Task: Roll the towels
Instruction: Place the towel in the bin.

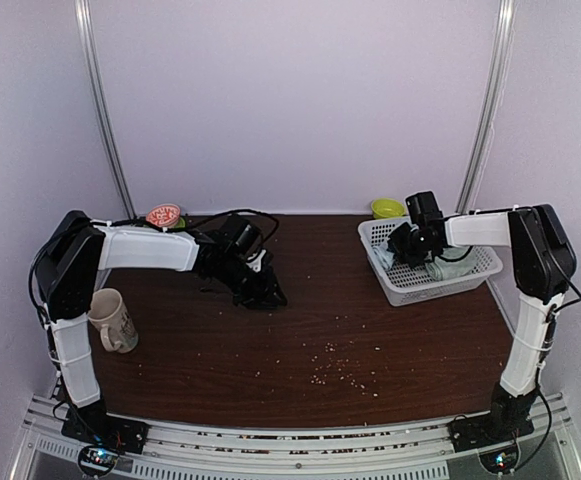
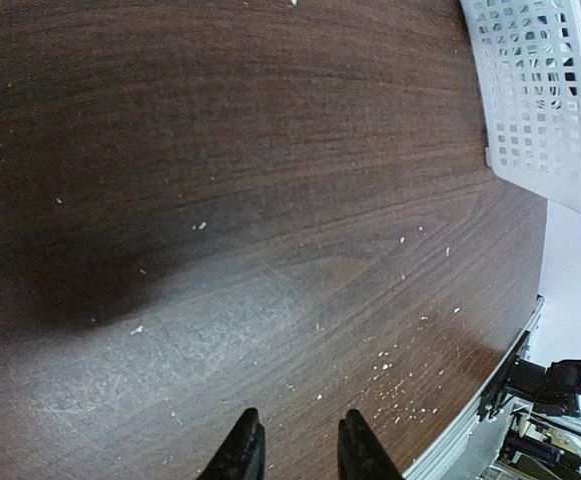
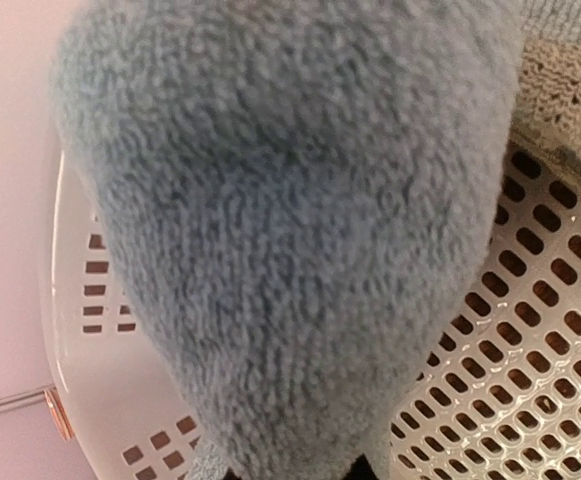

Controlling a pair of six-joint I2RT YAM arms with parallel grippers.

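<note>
Right jaws clenched on blue towel [image 3: 290,250] over basket [image 3: 530,380]; left jaws parted, empty.

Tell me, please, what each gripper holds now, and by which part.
The right gripper pinches the light blue towel by a bunched fold, in the white basket; edge or middle cannot be told. The left gripper holds nothing.
</note>
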